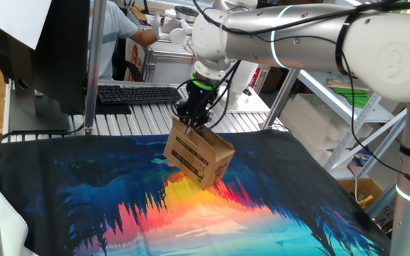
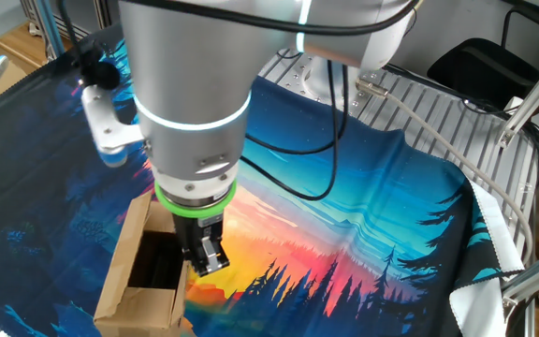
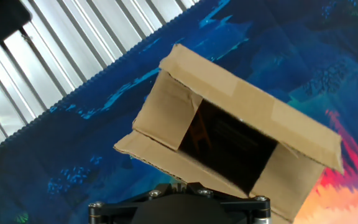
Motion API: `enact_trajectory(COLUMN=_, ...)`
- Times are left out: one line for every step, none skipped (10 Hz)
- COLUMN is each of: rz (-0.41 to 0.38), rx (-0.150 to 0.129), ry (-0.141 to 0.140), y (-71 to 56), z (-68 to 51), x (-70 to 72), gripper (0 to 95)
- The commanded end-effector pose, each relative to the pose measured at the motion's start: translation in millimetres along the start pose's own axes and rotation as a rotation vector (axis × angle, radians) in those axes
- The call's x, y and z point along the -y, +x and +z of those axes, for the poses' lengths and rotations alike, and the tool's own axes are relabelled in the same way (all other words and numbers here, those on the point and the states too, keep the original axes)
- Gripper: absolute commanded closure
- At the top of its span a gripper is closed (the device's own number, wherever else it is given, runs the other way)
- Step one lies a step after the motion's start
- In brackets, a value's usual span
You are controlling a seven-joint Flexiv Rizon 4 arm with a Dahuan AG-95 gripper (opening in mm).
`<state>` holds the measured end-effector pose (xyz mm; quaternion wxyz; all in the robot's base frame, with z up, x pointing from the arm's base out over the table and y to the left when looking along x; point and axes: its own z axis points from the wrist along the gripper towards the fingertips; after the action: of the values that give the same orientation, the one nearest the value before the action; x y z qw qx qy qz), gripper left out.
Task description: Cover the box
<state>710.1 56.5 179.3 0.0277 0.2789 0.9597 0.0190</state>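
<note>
The box (image 1: 199,158) is a small brown carton with black print. It sits on the colourful cloth (image 1: 119,206) and looks slightly tilted. Its top is open, with the flaps spread and a dark inside, as the other fixed view (image 2: 143,271) and the hand view (image 3: 229,143) show. My gripper (image 1: 189,126) is right above its top edge, fingers together. In the other fixed view the gripper (image 2: 209,257) hangs over the box's right flap. In the hand view the gripper (image 3: 174,184) touches the near flap's edge. I cannot tell whether the flap is pinched.
A keyboard (image 1: 137,93) and a monitor (image 1: 48,57) stand on the slatted metal table (image 1: 141,121) behind the cloth. A person (image 1: 119,28) is at the back. A larger cardboard box (image 1: 361,190) sits at the right, below a metal frame (image 1: 361,135).
</note>
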Motion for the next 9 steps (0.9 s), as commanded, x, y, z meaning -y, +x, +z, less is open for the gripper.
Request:
enact_trajectory(rz=-0.008, rx=-0.001, ry=0.004, y=-3.4, z=-1.3, x=1.6, gripper=95.0)
enact_trajectory(rz=-0.017, rx=0.0, ry=0.007, y=-6.7, z=-3.2, x=3.1, gripper=95.0)
enact_trajectory(rz=-0.03, rx=-0.002, ry=0.013, y=-10.3, z=-5.3, x=4.7, gripper=95.0)
enact_trajectory(rz=-0.032, rx=0.0, ry=0.014, y=-10.6, z=-5.0, x=5.3, gripper=95.0)
enact_trajectory(rz=-0.032, rx=0.001, ry=0.014, y=-10.6, z=-4.4, x=5.3, gripper=95.0)
enact_trajectory(rz=-0.034, rx=0.002, ry=0.015, y=-10.6, z=-3.7, x=5.2, gripper=95.0)
enact_trajectory(rz=-0.034, rx=0.005, ry=0.017, y=-10.6, z=-3.4, x=5.2, gripper=95.0)
enact_trajectory(rz=-0.042, rx=0.016, ry=0.028, y=-10.9, z=-2.1, x=6.0, gripper=95.0)
enact_trajectory(rz=-0.046, rx=0.027, ry=0.03, y=-11.8, z=-0.5, x=7.8, gripper=95.0)
